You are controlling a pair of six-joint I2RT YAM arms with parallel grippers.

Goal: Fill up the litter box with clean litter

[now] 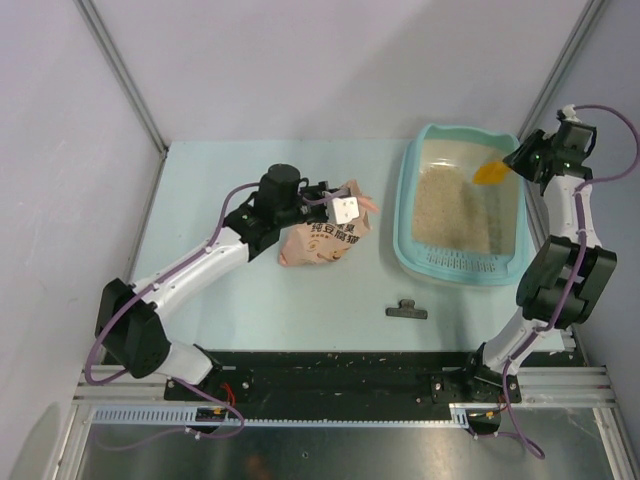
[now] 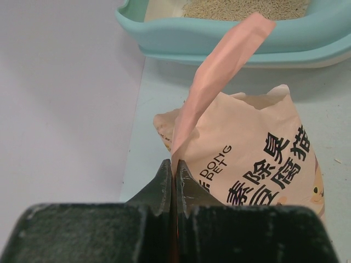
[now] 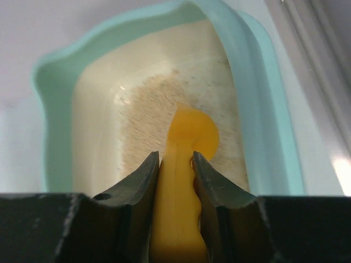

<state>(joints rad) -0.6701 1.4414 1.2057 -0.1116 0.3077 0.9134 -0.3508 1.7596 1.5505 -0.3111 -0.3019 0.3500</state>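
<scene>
The light-teal litter box (image 1: 409, 214) stands at the right of the table, its slotted grille (image 1: 462, 262) nearest me. Pale beige litter (image 1: 450, 208) covers much of its floor; it also shows in the right wrist view (image 3: 148, 118). My right gripper (image 1: 512, 160) is shut on the handle of an orange scoop (image 3: 189, 137), held over the box's far right part. My left gripper (image 1: 322, 201) is shut on the edge of the pink-orange printed bag (image 1: 320, 240), its top well above the table left of the box. In the left wrist view the bag's flap (image 2: 225, 66) rises from the fingers (image 2: 186, 186).
A small dark clip (image 1: 406, 311) lies on the table in front of the box. Grey walls stand at the left and back. The black rail (image 1: 340, 375) with the arm bases runs along the near edge.
</scene>
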